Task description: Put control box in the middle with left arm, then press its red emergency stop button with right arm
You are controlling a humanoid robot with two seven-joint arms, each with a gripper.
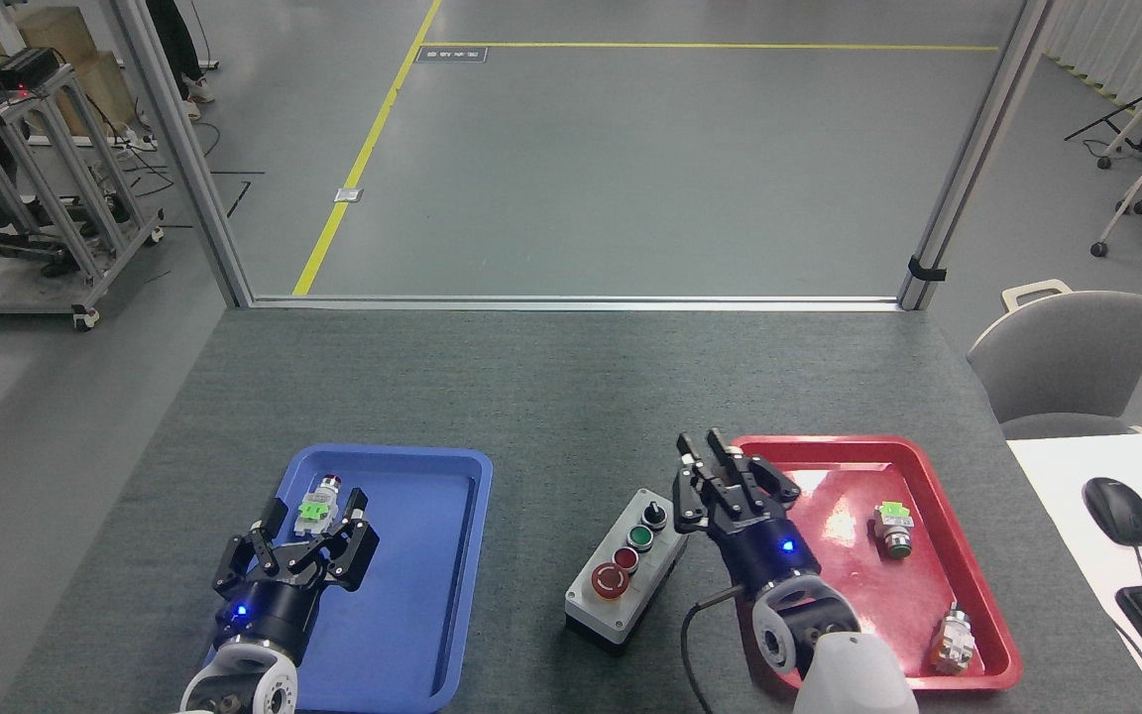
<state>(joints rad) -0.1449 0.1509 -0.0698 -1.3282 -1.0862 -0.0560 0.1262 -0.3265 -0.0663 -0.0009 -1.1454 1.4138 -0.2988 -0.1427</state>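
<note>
The tabletop [531, 397] is showing a matt, felt-like grey weave. The red tray [938, 466] is gleaming as glossy plastic, catching bright glare, while the blue tray [452, 555] is looking smoother and duller. The control box [675, 555] is presenting a satin light-grey face over a matt black base.
</note>
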